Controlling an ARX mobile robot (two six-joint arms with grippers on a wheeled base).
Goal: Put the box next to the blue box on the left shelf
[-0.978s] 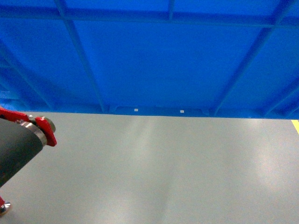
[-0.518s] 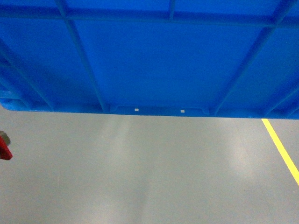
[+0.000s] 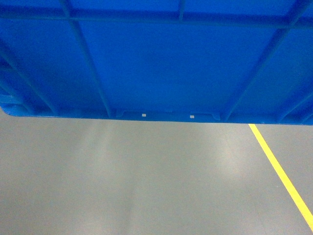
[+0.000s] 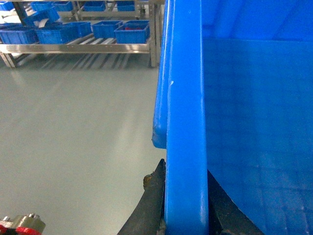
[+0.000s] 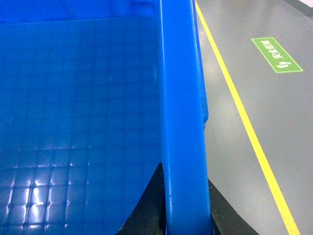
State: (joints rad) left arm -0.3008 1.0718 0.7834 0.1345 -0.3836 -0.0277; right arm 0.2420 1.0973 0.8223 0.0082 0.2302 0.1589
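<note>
Box [image 3: 156, 63] fills the upper half of the head view, with its ribbed blue wall close to the camera and the grey floor [image 3: 146, 181] below it, so it hangs in the air and rests on nothing. The left gripper [image 4: 185, 205] is closed on the left rim of the box, with one dark finger outside the wall and one inside. The right gripper [image 5: 183, 205] clamps the right rim in the same way. A yellow floor line [image 3: 281, 174] runs on the right. In the left wrist view the steel shelf [image 4: 78, 48] with small blue crates [image 4: 132, 32] stands well apart, across open floor. I judge that lifting is done and carrying is in progress. What is left is to reach the shelf, find the place beside the blue box, set the load down and let go.
</note>
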